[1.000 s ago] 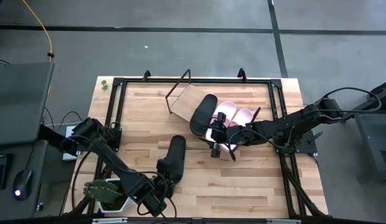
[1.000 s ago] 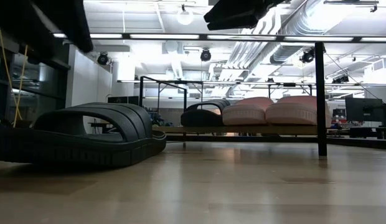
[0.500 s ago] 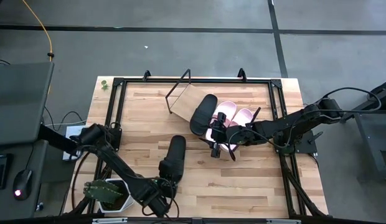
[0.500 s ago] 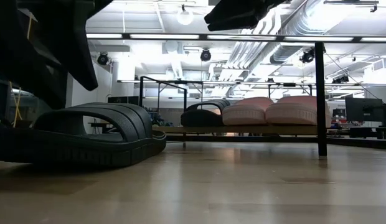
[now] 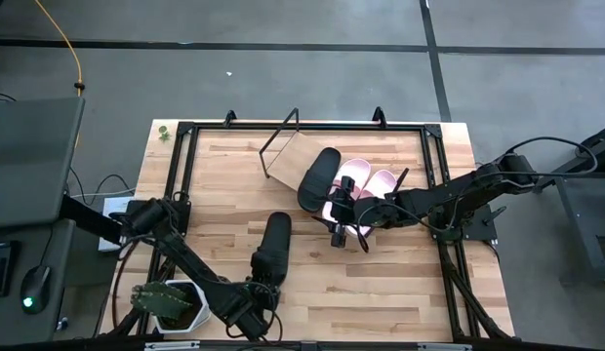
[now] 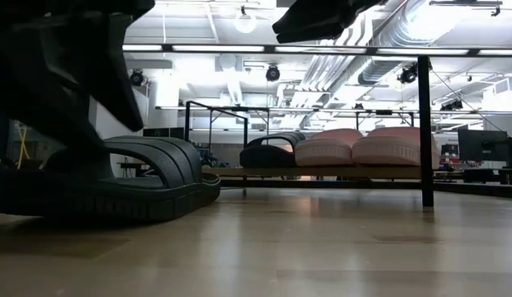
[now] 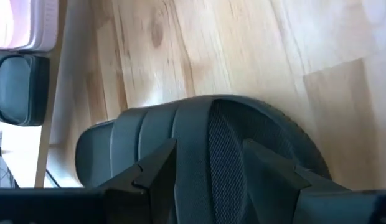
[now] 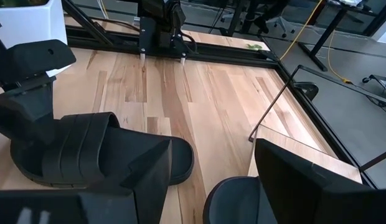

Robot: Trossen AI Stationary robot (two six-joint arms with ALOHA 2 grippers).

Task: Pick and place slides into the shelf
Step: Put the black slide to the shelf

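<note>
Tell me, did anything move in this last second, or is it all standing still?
The left gripper moved in over the near end of the loose black slide lying on the table; its open fingers now straddle the strap, not yet closed. That slide, the three slides on the shelf, and the right gripper near them stayed put.

1. I'm looking into a lab or workshop hall: exposed ducts (image 6: 421,25) and strip lights (image 6: 264,48) run across the open ceiling.
2. A polished grey concrete floor (image 5: 283,78) surrounds my butcher-block tabletop (image 5: 381,283).
3. Office chairs (image 8: 268,15) and cables (image 8: 308,28) stand beyond.
</note>
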